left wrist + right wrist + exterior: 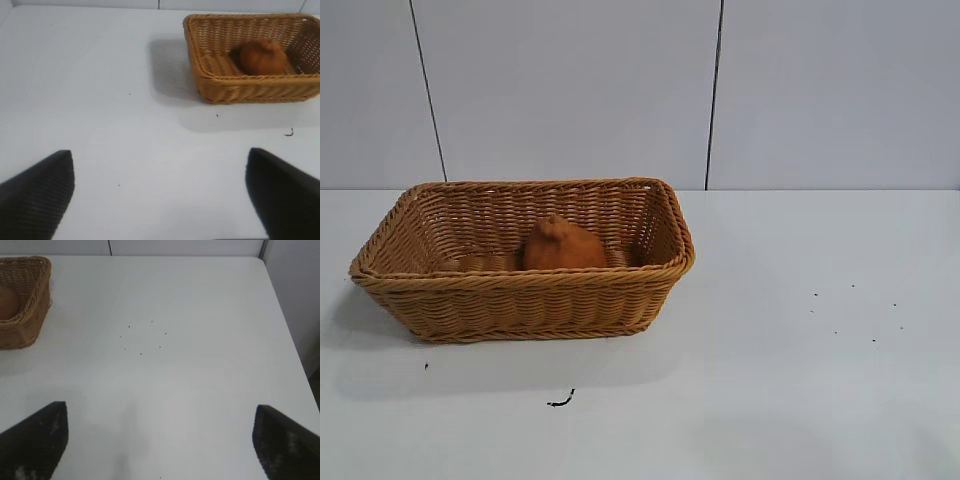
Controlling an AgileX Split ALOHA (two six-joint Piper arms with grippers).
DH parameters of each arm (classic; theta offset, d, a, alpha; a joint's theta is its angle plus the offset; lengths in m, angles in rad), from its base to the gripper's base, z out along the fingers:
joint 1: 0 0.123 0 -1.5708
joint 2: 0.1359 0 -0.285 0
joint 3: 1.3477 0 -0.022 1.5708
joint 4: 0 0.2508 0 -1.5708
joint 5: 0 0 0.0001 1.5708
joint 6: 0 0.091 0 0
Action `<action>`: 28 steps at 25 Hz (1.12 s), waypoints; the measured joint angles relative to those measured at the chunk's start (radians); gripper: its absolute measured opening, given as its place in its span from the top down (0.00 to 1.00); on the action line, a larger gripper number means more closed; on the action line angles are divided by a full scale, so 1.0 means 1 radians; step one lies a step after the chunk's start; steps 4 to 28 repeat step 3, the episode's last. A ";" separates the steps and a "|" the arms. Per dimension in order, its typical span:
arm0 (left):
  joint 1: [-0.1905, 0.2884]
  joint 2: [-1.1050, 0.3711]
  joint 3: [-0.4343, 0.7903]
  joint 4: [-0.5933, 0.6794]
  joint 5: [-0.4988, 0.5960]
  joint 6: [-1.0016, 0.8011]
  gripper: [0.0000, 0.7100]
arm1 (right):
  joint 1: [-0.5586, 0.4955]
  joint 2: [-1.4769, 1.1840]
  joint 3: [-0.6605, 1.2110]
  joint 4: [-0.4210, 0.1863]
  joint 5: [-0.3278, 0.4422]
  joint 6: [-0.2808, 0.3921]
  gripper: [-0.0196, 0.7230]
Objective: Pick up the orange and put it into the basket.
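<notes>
1. The orange (pixel 563 246) lies inside the basket (pixel 520 298) on the white table (pixel 800 380).
2. The right gripper (pixel 160 450) hangs over bare table, well apart from the basket, fingers spread wide and empty.
3. The left gripper (pixel 160 195) is likewise spread and empty.

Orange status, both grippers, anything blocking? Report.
Left gripper open, empty. Right gripper open, empty. Orange resting inside basket. Nothing in the way.
</notes>
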State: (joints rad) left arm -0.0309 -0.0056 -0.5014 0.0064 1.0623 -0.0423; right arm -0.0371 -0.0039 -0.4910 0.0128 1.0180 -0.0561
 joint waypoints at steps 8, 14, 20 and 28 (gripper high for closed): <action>0.000 0.000 0.000 0.000 0.001 0.000 0.06 | 0.000 0.000 0.000 0.000 0.000 0.000 0.04; 0.000 0.000 0.000 0.000 0.001 0.000 0.06 | 0.000 0.000 0.000 0.000 0.000 0.000 0.04; 0.000 0.000 0.000 0.000 0.001 0.000 0.06 | 0.000 0.000 0.000 0.000 0.000 0.000 0.04; 0.000 0.000 0.000 0.000 0.001 0.000 0.06 | 0.000 0.000 0.000 0.000 0.000 0.000 0.04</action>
